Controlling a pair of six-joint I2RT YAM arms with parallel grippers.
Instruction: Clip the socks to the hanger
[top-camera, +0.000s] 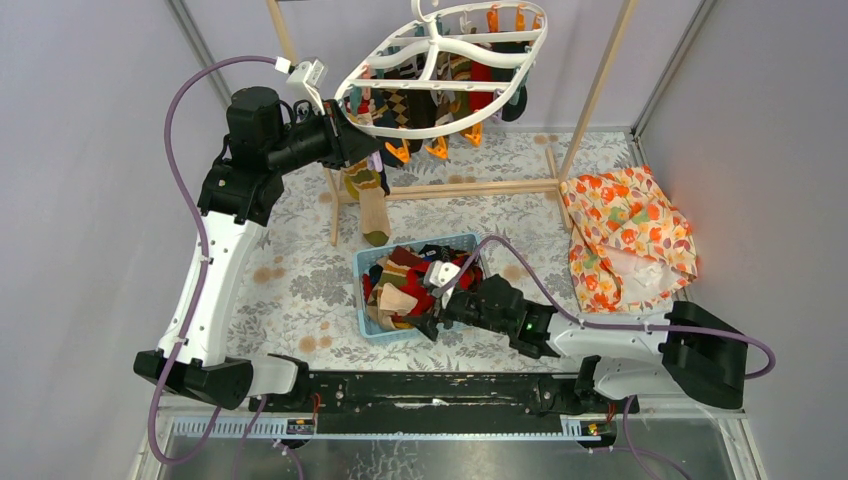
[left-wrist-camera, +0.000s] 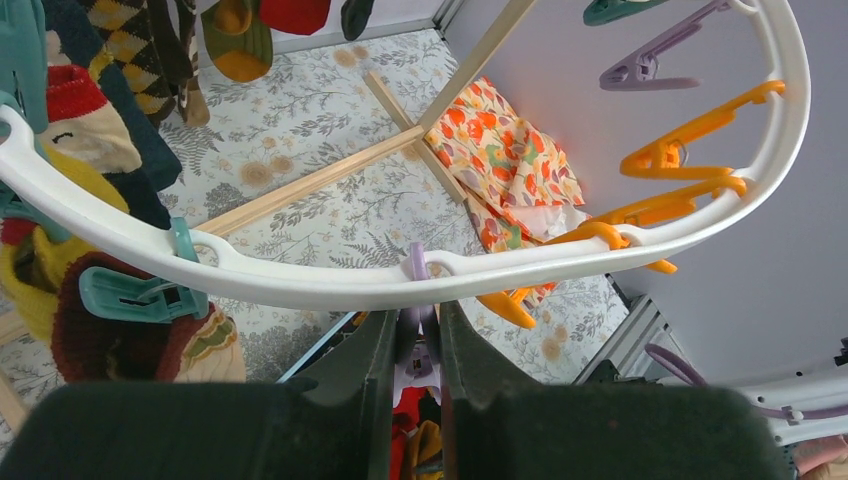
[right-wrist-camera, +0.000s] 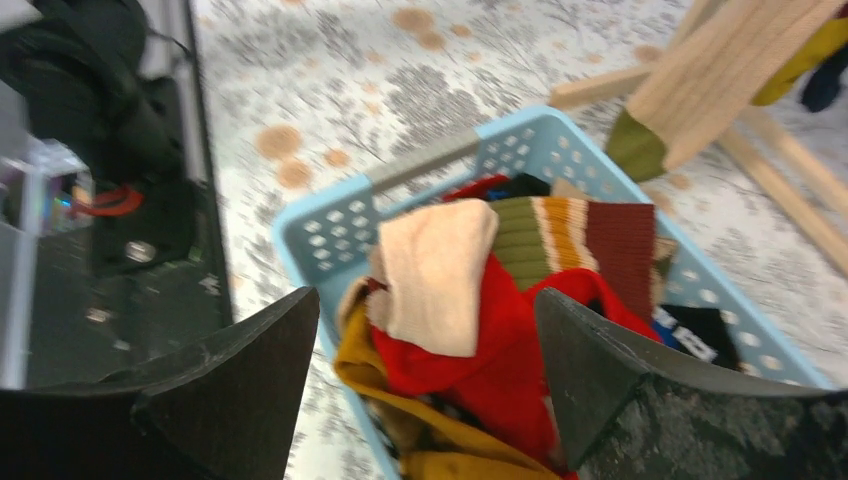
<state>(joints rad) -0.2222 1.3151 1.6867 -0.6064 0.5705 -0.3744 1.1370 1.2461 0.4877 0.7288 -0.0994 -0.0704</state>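
The white oval hanger (top-camera: 430, 133) hangs at the back, with several socks clipped under it. My left gripper (top-camera: 365, 140) is at its near-left rim (left-wrist-camera: 300, 285), shut on a lilac clip (left-wrist-camera: 415, 345) that dangles from the rim. A long tan sock with a green toe (top-camera: 373, 210) hangs just below. Loose socks (top-camera: 405, 285) fill a blue basket (top-camera: 365, 265). Among them are a red one (right-wrist-camera: 500, 340), a cream one (right-wrist-camera: 435, 270) and a striped one (right-wrist-camera: 570, 235). My right gripper (right-wrist-camera: 425, 320) stands open over the pile, with nothing between its fingers.
An orange floral cloth (top-camera: 625, 235) lies at the right. A wooden rail frame (top-camera: 460, 187) stands under the hanger. Orange clips (left-wrist-camera: 680, 150) hang free along the hanger's near rim. The basket's near wall (right-wrist-camera: 320, 230) is close to the table's front edge.
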